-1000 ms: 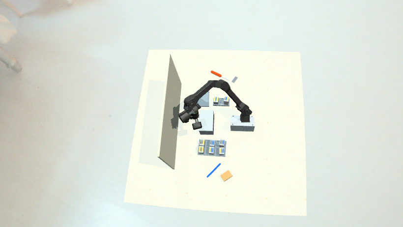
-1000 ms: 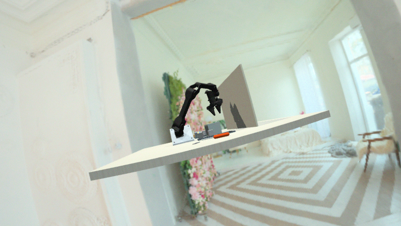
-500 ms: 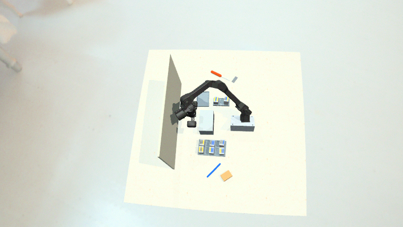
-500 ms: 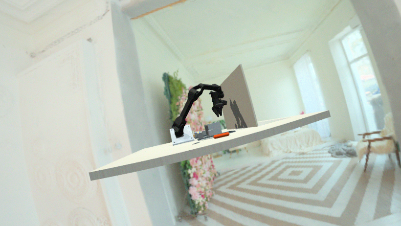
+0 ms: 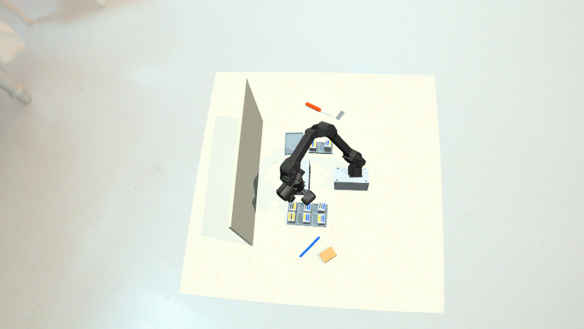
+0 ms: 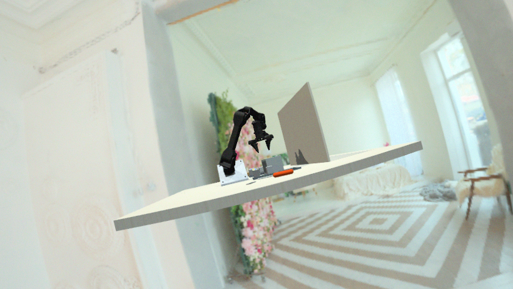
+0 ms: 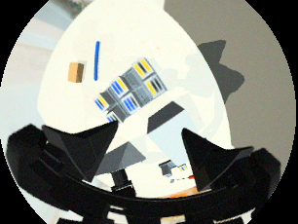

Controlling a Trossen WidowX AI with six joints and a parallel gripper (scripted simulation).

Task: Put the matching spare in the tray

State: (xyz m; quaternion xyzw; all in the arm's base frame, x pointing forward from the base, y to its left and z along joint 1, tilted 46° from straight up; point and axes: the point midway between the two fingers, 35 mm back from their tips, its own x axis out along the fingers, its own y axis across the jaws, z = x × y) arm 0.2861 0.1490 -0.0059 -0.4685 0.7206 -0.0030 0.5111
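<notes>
Fingers spread wide, nothing gripped, the black two-fingered gripper point(image 5: 296, 198) point(image 6: 262, 149) point(image 7: 150, 128) hangs above and near the grey six-compartment rack point(image 5: 296, 224) point(image 7: 136, 89)!

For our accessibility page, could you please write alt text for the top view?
Black robot arm with its open end effector near a rack of six striped blocks; a tall grey panel stands opposite the arm's base.

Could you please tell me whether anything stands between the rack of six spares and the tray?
Yes, the grey box stands between the rack and the tray; a spare would probably need lifting over or around it.
</notes>
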